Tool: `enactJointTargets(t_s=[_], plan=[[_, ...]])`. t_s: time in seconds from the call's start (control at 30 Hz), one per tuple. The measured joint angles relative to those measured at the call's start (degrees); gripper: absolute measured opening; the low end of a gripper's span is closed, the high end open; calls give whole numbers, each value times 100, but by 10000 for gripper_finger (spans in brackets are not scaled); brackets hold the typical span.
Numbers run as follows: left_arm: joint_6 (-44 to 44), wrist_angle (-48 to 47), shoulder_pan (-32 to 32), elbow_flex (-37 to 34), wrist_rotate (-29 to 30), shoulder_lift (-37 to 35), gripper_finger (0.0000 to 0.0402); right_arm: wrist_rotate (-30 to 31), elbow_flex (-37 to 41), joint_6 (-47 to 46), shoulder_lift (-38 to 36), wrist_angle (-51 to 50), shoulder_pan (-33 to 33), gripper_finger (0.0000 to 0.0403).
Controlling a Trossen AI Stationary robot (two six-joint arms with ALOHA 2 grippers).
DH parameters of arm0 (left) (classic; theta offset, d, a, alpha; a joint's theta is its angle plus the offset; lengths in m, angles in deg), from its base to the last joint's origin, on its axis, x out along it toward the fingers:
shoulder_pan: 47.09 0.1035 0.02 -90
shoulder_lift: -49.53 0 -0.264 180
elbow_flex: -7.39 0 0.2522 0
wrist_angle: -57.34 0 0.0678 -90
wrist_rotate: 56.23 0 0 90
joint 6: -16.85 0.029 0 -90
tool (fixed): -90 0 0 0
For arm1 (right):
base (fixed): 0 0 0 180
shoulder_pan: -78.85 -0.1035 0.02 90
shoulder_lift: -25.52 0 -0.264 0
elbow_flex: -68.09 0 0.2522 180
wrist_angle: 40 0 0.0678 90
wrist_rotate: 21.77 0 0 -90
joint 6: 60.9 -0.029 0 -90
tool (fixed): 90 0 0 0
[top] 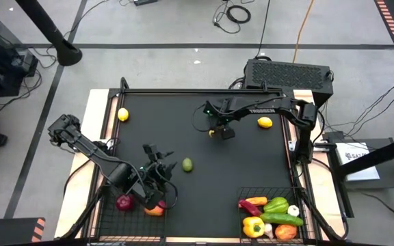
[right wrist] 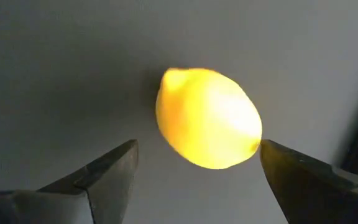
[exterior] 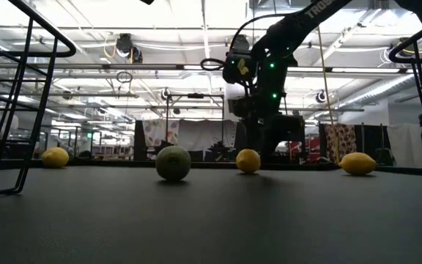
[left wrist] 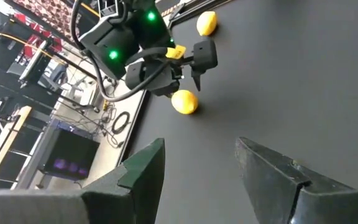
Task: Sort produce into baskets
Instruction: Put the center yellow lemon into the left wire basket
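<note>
Right gripper [top: 219, 132] hangs over the middle of the black table mat [top: 204, 171], jaws spread wide on either side of a yellow oval lemon [right wrist: 208, 118] lying on the mat — not clenched on it. Left gripper [top: 157, 159] sits above the mat beyond the left black wire-mesh basket [top: 108, 217], jaws parted, grasping nothing. A round green lime [top: 187, 165] lies just beside it. Two more lemons rest apart near the far edge. The right basket [top: 305, 217] holds peppers, carrot and garlic.
</note>
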Motion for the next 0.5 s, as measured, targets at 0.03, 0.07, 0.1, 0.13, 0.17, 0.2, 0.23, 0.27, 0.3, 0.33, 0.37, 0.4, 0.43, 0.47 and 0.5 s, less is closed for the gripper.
enactJointTargets(t_s=[0.03,0.07,0.1,0.13,0.17,0.2,0.23,0.27,0.3,0.33,0.37,0.4,0.43,0.47,0.5], plan=[[1,0,0,0,-2,0,202,-65,0,87,-3,-1,1,325],[2,0,0,0,-2,0,202,-114,4,177,3,12,1,325],[0,-2,0,0,-2,0,202,-94,9,256,38,63,-1,325],[1,0,0,0,-2,0,202,-56,11,326,80,143,-20,325],[0,-1,0,0,-5,0,202,-42,13,342,113,197,-32,325],[0,-4,0,0,-11,0,202,-52,23,350,129,215,-50,325],[0,-4,0,0,-11,0,202,-78,24,366,137,237,-73,325],[0,-4,0,0,-11,0,202,-98,22,381,159,311,-102,325],[0,-16,0,0,-11,0,202,-92,9,392,193,385,-124,325],[0,-21,0,0,-11,0,202,-94,9,392,240,421,-133,325],[0,-26,0,0,-11,0,202,-95,14,392,307,427,-150,325],[0,-34,0,0,-11,0,202,-81,19,392,375,439,-163,325],[0,-37,0,0,-13,0,202,-67,21,383,417,452,-171,324],[0,-37,0,0,-13,0,202,-57,22,347,441,443,-182,321],[-4,-43,0,0,-13,0,202,-1,19,314,465,448,-189,317]])
